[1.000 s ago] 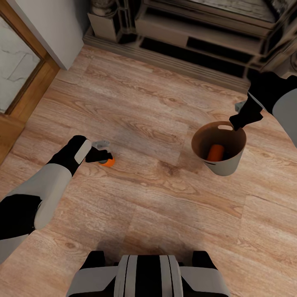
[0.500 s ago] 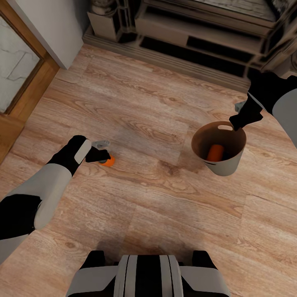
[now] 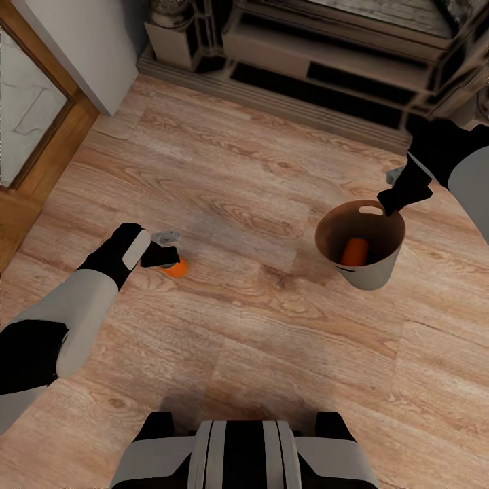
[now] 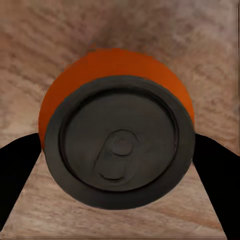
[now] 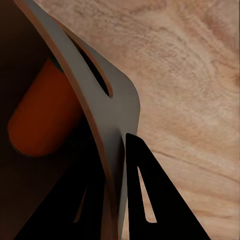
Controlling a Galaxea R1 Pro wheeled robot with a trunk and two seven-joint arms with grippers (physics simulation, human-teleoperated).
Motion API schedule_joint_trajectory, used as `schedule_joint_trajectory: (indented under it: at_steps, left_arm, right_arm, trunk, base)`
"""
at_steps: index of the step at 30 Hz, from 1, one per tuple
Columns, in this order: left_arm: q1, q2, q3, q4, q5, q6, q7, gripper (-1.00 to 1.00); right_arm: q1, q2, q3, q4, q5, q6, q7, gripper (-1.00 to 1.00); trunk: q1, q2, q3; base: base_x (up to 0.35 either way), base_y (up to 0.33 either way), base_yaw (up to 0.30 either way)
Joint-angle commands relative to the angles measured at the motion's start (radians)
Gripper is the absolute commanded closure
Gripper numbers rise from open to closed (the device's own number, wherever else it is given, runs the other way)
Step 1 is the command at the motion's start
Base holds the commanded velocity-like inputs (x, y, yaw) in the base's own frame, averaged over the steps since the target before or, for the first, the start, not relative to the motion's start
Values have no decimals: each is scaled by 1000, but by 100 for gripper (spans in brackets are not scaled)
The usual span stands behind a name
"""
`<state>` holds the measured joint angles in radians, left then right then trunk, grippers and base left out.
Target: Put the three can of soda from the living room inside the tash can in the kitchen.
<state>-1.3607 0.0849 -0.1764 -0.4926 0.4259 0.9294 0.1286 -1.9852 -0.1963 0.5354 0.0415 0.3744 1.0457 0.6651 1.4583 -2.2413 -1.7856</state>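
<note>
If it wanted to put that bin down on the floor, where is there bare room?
Bare planks lie between the can at the left end effector and the bin, and from there toward the robot's base. Beyond the bin it is tight: the right end effector grips its rim, with the hearth step close behind.

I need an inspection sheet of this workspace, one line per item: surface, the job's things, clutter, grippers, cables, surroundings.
Surface: light wood plank floor, bare around the robot.
Job's things: one orange can stands upright on the floor, grey top facing the left wrist camera; a second orange can lies tilted inside the bin. Blue can: nothing seen.
Clutter: nothing seen.
Grippers: left gripper is at the standing can, a finger on each side; contact cannot be told. Right gripper pinches the bin's rim beside the slot handle.
Cables: nothing seen.
Surroundings: dark stepped fireplace base ahead, wooden door frame at the left.
</note>
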Motion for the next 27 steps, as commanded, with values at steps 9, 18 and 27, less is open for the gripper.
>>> schedule_joint_trajectory:
  at_steps: [9,18,27]
  left_arm:
    - [0,0,0,0,-1,0,-1,100]
    - [0,-1,0,0,-1,0,-1,100]
    - [-1,2,3,0,2,2,-11,100]
  right_arm:
    - [0,0,9,1,1,2,2,100]
    - [1,-1,7,0,0,2,2,100]
    - [4,-14,5,0,0,2,2,100]
  trunk:
    - [-35,63,28]
    - [-69,126,56]
    - [-104,189,85]
  base:
    - [0,0,0]
    - [0,0,0]
    - [0,0,0]
